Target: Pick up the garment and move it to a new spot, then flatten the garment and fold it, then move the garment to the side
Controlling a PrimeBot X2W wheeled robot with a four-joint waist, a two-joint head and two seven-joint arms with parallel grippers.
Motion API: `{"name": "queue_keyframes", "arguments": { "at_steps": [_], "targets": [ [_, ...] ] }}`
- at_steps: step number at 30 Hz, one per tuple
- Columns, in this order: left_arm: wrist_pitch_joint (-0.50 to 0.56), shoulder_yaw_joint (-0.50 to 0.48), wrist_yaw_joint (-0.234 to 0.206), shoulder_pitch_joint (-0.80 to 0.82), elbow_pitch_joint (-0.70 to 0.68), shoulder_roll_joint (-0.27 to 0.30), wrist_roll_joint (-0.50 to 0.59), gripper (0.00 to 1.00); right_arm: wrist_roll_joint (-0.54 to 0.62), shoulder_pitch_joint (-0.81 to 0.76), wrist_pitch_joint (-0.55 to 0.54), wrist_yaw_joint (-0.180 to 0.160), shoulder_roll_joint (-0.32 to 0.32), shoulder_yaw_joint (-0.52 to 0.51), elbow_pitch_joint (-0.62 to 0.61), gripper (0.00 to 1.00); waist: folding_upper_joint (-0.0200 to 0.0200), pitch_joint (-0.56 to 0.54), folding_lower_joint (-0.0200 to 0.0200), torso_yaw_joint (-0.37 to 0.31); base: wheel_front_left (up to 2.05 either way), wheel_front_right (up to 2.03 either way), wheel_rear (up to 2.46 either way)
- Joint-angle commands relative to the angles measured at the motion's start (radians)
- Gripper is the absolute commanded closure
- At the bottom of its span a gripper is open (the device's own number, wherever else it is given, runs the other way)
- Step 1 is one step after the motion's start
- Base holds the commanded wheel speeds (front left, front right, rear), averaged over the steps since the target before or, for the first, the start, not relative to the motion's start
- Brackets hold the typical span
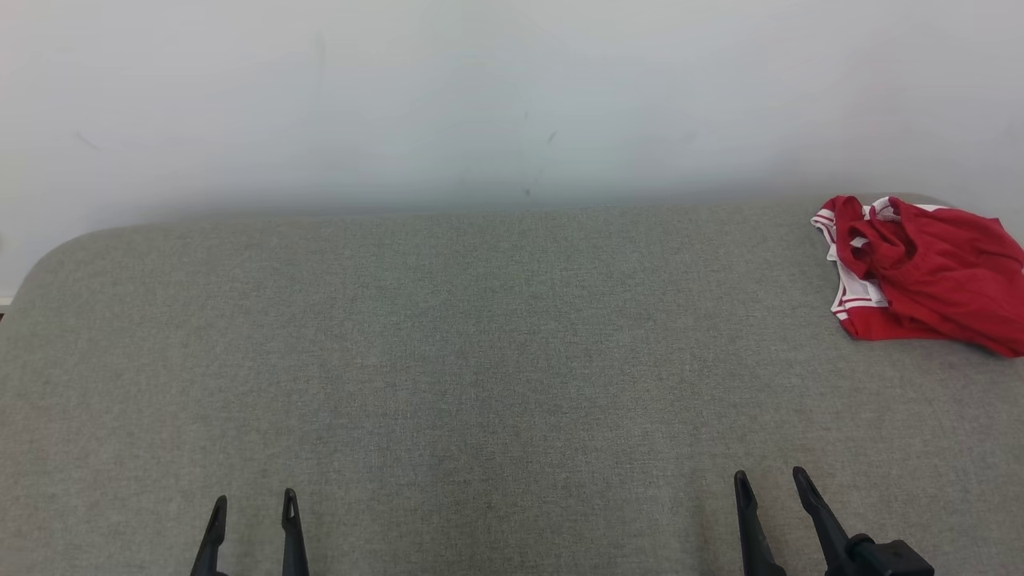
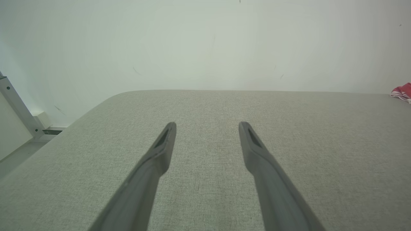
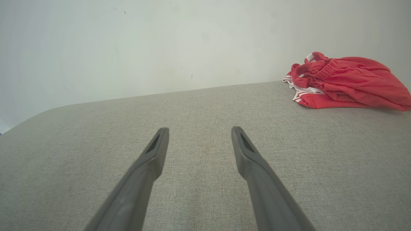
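The garment point(image 1: 928, 276) is a crumpled red piece with white striped trim, lying in a heap at the far right of the grey fabric surface point(image 1: 480, 360). It shows again at upper right in the right wrist view as the garment point(image 3: 346, 83), and a sliver of the garment point(image 2: 403, 92) peeks in at the right edge of the left wrist view. My left gripper point(image 1: 254, 500) is open at the lower left, far from it. My right gripper point(image 1: 772, 476) is open at the lower right, well in front of the garment and apart from it. Both hold nothing.
A pale wall point(image 1: 480, 96) rises right behind the surface's far edge. The surface's far left corner point(image 1: 56, 248) is rounded. A metal frame post point(image 2: 16, 109) and a strip of floor lie beyond the left edge.
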State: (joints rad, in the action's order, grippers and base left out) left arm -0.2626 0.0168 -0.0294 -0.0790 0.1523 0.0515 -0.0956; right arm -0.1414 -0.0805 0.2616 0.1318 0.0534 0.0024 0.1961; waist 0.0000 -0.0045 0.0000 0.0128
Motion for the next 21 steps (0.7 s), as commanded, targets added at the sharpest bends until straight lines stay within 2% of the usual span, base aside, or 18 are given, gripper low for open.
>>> {"name": "queue_keyframes", "arguments": {
  "at_steps": [1,8,9,14,21],
  "targets": [
    [-0.003,-0.005,-0.002,-0.005,-0.001,-0.002,0.000,0.00,0.000,-0.004,0.004,-0.003,-0.004,0.001,0.001,0.00,0.0000,0.000,0.0000,0.000,0.00,0.00,0.00],
    [-0.003,-0.007,0.000,-0.006,-0.002,-0.002,0.007,0.00,-0.003,-0.006,0.004,-0.003,-0.004,0.005,-0.002,0.00,0.0000,0.002,0.0000,0.002,0.00,0.00,0.00],
    [0.000,-0.004,0.002,0.000,-0.001,0.000,0.004,1.00,-0.001,0.000,0.000,0.000,0.000,0.003,0.000,1.00,0.0000,0.002,0.0000,0.002,0.00,0.00,0.00],
    [0.008,-0.002,0.004,-0.001,0.044,-0.001,-0.007,1.00,-0.009,-0.009,-0.008,0.000,-0.001,0.003,0.041,1.00,0.0000,0.002,0.0000,0.002,0.00,0.00,0.00],
    [0.047,-0.018,0.020,0.021,0.053,-0.001,-0.153,1.00,-0.157,0.010,-0.039,0.000,0.004,-0.003,0.040,1.00,0.0000,0.003,0.0000,0.001,0.00,0.00,0.00]
  ]
}}
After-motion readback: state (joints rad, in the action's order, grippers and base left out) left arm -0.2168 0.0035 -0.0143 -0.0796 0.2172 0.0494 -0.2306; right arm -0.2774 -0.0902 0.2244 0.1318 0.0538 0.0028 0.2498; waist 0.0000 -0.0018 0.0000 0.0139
